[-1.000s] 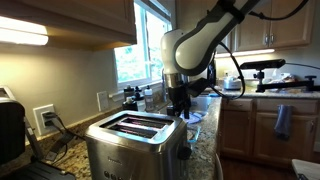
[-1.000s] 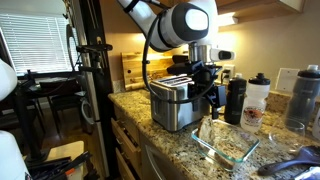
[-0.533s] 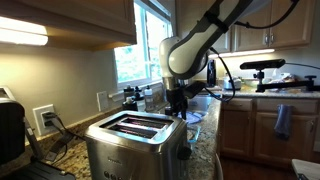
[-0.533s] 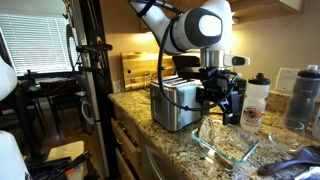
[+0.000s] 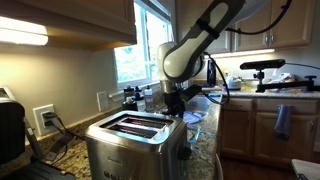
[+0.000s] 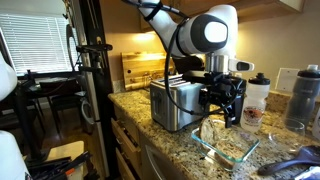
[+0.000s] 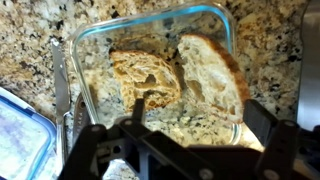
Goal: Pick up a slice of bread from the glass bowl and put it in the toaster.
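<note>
In the wrist view the glass bowl (image 7: 90, 40) lies on the speckled granite counter and holds two slices of bread: one darker, holed slice (image 7: 145, 75) on the left and one paler slice (image 7: 212, 72) leaning on the right. My gripper (image 7: 198, 118) hangs open and empty just above the bowl, its dark fingers framing the bottom of the picture. In both exterior views the gripper (image 6: 222, 100) hovers over the bowl (image 6: 226, 146), beside the steel toaster (image 6: 173, 103), which shows large in front (image 5: 133, 143) in the first.
A dark bottle (image 6: 236, 100), a white bottle (image 6: 257, 97) and a clear container (image 6: 303, 96) stand behind the bowl. A blue-lidded container (image 7: 20, 135) lies beside the bowl. A black appliance (image 5: 10, 125) stands by the wall outlet.
The arm has come down a little and shifted slightly above the bowl. The gripper stays open and empty.
</note>
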{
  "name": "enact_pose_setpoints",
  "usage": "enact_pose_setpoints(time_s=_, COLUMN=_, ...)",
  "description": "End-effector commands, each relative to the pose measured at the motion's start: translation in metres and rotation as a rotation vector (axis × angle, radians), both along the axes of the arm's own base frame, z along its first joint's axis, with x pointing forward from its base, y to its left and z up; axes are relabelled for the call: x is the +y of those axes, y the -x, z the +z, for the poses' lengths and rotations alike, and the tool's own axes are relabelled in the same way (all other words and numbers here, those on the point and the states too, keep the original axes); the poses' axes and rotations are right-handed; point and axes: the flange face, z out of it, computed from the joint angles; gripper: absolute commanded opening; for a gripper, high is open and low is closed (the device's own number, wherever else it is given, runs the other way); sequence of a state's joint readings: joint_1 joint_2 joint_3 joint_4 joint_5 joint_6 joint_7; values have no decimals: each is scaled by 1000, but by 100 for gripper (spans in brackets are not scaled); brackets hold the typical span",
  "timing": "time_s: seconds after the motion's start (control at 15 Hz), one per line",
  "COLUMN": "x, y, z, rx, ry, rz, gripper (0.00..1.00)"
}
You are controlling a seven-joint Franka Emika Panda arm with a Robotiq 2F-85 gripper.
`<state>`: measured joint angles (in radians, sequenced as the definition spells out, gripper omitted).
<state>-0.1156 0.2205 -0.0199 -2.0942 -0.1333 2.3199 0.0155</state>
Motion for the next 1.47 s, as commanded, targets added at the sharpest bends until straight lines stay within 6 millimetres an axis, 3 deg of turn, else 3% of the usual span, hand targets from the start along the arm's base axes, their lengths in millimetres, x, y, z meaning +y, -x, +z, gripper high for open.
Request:
enact_pose_setpoints(time_s=0.0, x=-3, y=-3, z=1, rx=-4, ry=-13, rz=1, gripper=100)
enact_pose_setpoints(time_s=0.73, x=1, y=-3, z=1, rx=-2, ry=-76, rz=3, gripper=100)
enact_pose_setpoints(time_s=1.4, x=-1, y=-2, z=-13, rx=23, ry=-85, rz=-3, gripper=100)
